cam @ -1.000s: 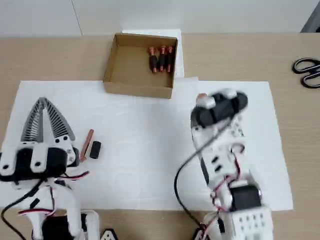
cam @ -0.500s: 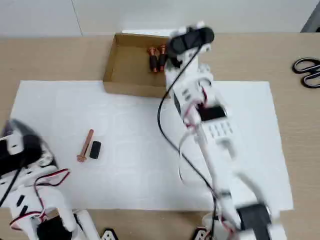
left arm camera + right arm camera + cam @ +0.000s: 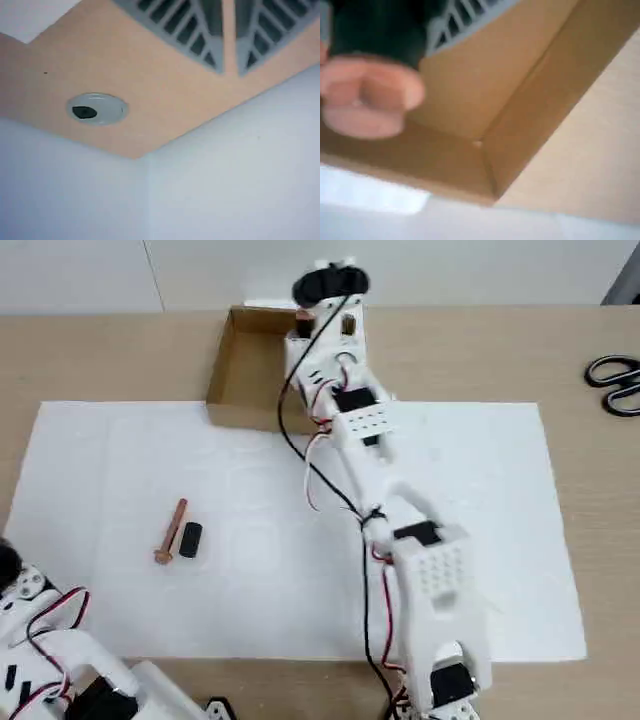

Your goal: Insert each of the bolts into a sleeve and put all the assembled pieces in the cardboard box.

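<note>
R arm (image 3: 370, 430) stretches across the paper sheet (image 3: 500, 540) to the far side of the table (image 3: 480, 350), w/ its wrist over the cardboard box (image 3: 235, 375). In the R wrist view the right gripper (image 3: 390, 30) is clamped on an assembled piece (image 3: 367, 95): black sleeve up in the jaws, copper bolt head sticking out below. A grey ribbed finger (image 3: 457, 17) shows just beside it. The piece hangs above the box floor, near an inside corner; can't tell if it touches the floor. The view is blurred.

The box sits at the sheet's far edge, its near wall on the paper, open side up.

One loose bolt (image 3: 171, 531) lies flat on the sheet, on the L arm's side, head toward the near edge. A lone black sleeve (image 3: 190, 539) lies just beside it, on the side toward the R arm; not joined.

L arm (image 3: 40, 640) is tucked at the near L corner of the table. In its wrist view the left gripper (image 3: 229, 70) has its grey tips pinched together, nothing between them, above bare tabletop w/ a round grommet (image 3: 96, 108).

Scissors (image 3: 615, 385) lie at the table's far R edge, off the sheet, well apart from the box.
</note>
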